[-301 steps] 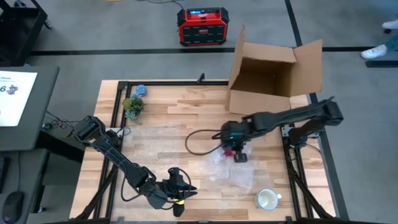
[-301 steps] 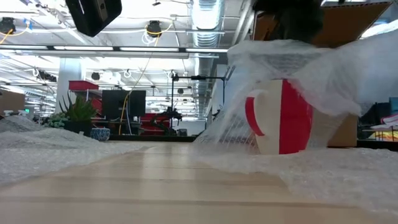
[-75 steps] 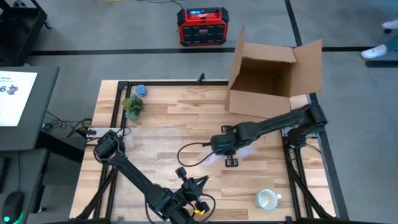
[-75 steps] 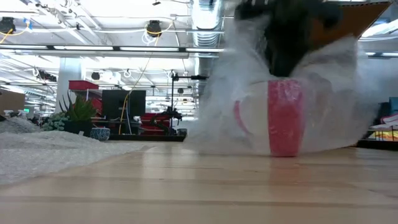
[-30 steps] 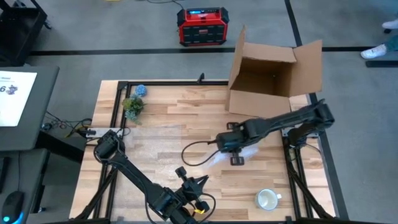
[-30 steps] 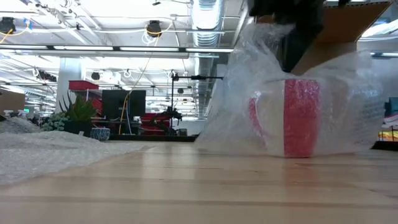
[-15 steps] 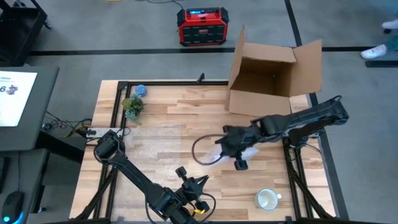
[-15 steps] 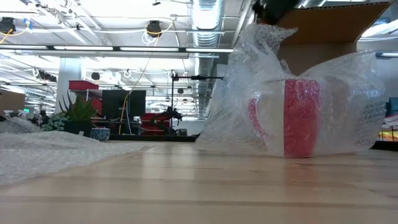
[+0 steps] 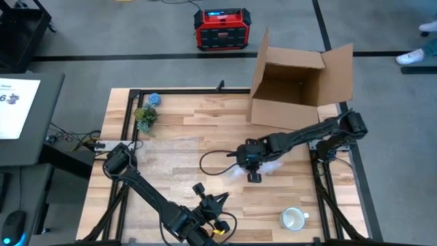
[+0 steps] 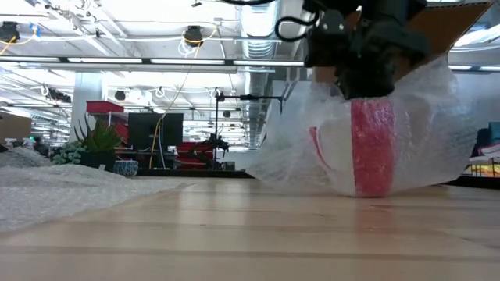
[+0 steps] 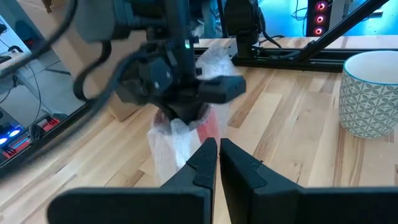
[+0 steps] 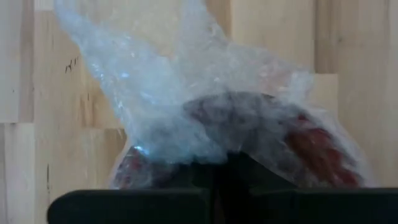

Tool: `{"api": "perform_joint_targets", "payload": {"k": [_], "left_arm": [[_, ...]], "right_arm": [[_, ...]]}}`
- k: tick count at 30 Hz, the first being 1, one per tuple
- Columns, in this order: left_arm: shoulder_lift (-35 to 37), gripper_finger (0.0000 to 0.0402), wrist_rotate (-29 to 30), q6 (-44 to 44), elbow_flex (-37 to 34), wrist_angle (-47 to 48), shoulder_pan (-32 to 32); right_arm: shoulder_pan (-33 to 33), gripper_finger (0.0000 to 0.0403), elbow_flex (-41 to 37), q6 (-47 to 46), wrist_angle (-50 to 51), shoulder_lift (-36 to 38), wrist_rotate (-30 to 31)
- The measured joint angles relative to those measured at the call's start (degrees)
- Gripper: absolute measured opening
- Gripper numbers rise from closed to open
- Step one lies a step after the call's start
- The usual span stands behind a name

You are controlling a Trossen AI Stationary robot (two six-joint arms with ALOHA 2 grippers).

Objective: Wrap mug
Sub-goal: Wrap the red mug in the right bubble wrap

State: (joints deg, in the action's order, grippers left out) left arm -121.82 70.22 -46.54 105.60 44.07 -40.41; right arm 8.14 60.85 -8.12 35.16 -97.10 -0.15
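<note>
The red and white mug [image 10: 367,148] is sitting on the wooden table [image 9: 184,137], a little toward three o'clock from the table's middle in the overhead view, bundled inside clear bubble wrap [image 10: 426,133]. The right gripper [image 9: 253,166] is pressing down on top of the bundle, its fingers closed together on the gathered wrap above the mug; the level view shows its dark body right over the mug's rim. The left gripper [image 9: 213,217] is waiting near the six o'clock edge of the table, and its fingers [image 11: 205,158] are lying almost touching, holding nothing.

A second mug, white with a patterned outside [image 9: 293,219], is standing toward five o'clock from the wrapped one, well apart from it. An open cardboard box [image 9: 300,82] is sitting at about one o'clock, near the table's far edge. A small plant [image 9: 145,116] and a blue object [image 9: 155,98] are sitting at the ten o'clock corner.
</note>
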Motion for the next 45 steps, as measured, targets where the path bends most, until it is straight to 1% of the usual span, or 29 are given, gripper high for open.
{"api": "perform_joint_targets", "payload": {"k": [4,8,12,16,18,21,23,25,27,30,33,35,40,45], "left_arm": [[0.00,0.0000,0.00,-0.10,0.00,-0.02,0.01],[0.00,0.0000,-0.35,-0.30,0.00,-0.03,0.01],[0.00,0.0000,-0.52,-0.44,0.00,-0.04,0.01],[0.00,0.0000,-0.52,-0.54,0.00,-0.02,0.01],[0.00,0.0000,-0.52,-0.77,0.00,0.00,0.01],[0.00,0.0000,-0.87,-1.59,0.00,0.33,0.12],[0.00,0.0000,-1.72,-2.87,0.00,1.28,0.45],[0.00,0.0000,-4.77,-5.29,0.00,3.88,1.29],[0.00,0.0000,-8.88,-7.59,-0.50,6.20,2.75],[-0.04,0.0000,-13.78,-9.30,-3.74,6.31,4.96],[-0.13,0.0000,-16.07,-10.70,-7.44,6.20,6.73],[-0.13,0.0000,-16.06,-11.14,-9.52,6.42,7.85],[-0.15,0.0000,-15.98,-8.08,-12.82,4.29,10.96],[-0.15,0.0000,-16.14,0.23,-17.16,-5.31,13.88]], "right_arm": [[0.14,0.0000,1.66,0.88,1.61,-1.01,-1.04],[0.75,0.0000,5.28,0.94,7.09,1.87,-0.13],[1.33,0.0000,8.67,0.82,11.48,8.24,0.74],[3.14,0.0000,8.98,-2.39,16.10,16.00,0.78],[5.10,0.0000,8.98,-5.09,19.00,19.94,2.00],[8.84,0.0000,8.39,-11.82,24.60,25.15,7.27],[11.07,0.0000,6.02,-17.58,27.94,27.78,9.05],[13.14,0.0000,2.20,-24.30,29.37,30.18,9.24],[15.43,0.0000,-2.91,-31.42,29.28,32.53,9.27],[18.54,0.0000,-10.68,-39.54,26.92,34.30,9.10],[20.36,0.0000,-15.92,-43.26,21.33,34.94,10.16],[21.01,0.0000,-17.51,-43.48,16.03,34.81,12.99],[21.00,0.0000,-16.93,-39.56,7.38,33.60,21.22],[18.95,0.0000,-16.82,-33.57,0.78,31.73,22.02]]}}
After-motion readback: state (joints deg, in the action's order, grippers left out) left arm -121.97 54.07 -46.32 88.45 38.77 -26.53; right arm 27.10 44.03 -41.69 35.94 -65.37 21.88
